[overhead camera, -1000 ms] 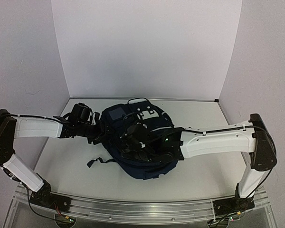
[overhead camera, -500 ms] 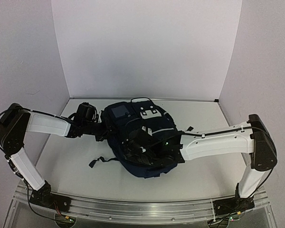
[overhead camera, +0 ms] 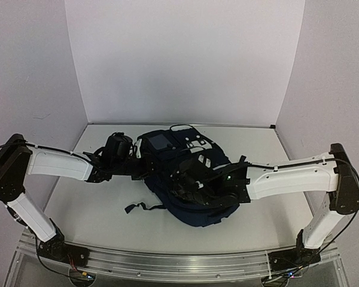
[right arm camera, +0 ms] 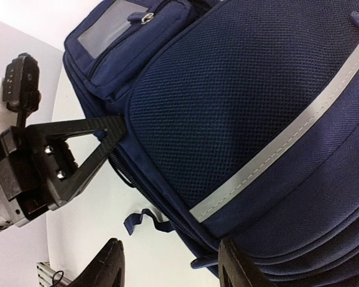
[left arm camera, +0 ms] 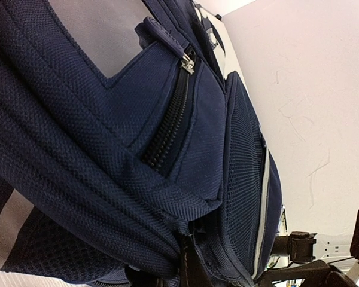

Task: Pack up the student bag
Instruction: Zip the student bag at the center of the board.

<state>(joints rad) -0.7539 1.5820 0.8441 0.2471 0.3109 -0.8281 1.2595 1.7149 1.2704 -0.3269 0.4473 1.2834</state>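
**Bag dragged to the right, left tool clamped on its side**

Since a second ago the student bag [overhead camera: 197, 214] has slid a little to the right across the surface [overhead camera: 90, 206], and both arms have travelled with it. The left arm now reaches further in, and the right arm's elbow has swung out toward the right wall.

The bag lies flat near the middle of the surface with its front face up. Its long axis runs on a diagonal. The top end, carrying the clear window patch [overhead camera: 157, 142], points to the far left, and the bottom end points to the near right. A loose strap [overhead camera: 137, 207] trails from its near-left side onto the surface.

The left tool [overhead camera: 145, 166] sits at the bag's left flank, just below the window patch. It is clenched, with a fold of the side fabric bunched at its tips. The right wrist view shows one of its black fingers [right arm camera: 84, 149] running into the seam between the front pocket and the main body. The left wrist view is filled by navy weave and a closed zip [left arm camera: 170, 119].

The right tool [right arm camera: 170, 248] hangs over the mesh front panel, close to the reflective stripe [right arm camera: 275, 143]. Its jaws are spread apart and grip nothing.
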